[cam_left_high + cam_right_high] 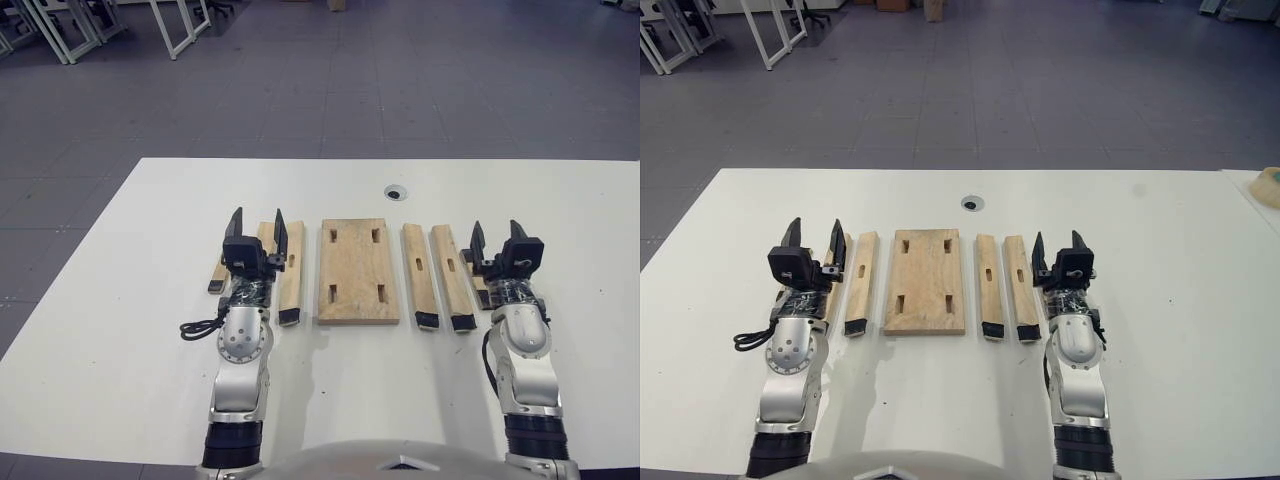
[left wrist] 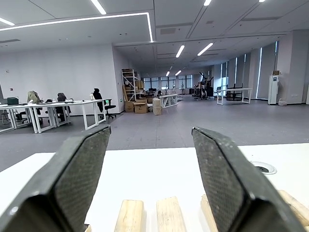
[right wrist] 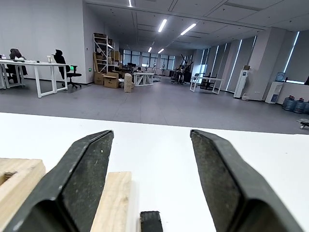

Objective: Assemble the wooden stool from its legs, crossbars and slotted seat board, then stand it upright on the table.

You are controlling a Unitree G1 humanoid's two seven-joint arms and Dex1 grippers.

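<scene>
Forearms extend forward in parallel, left tool (image 1: 257, 232) and right tool (image 1: 497, 240) both agape.

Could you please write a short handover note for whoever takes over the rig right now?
Left gripper: open, holding nothing, above wooden pieces at the row's left end.
Right gripper: open, holding nothing, above a piece at the right end.
Things: seat board flat mid-table; two legs left of it, two more right of it.
Done: nothing joined.
Left: the whole assembly, then stand the stool upright.
</scene>
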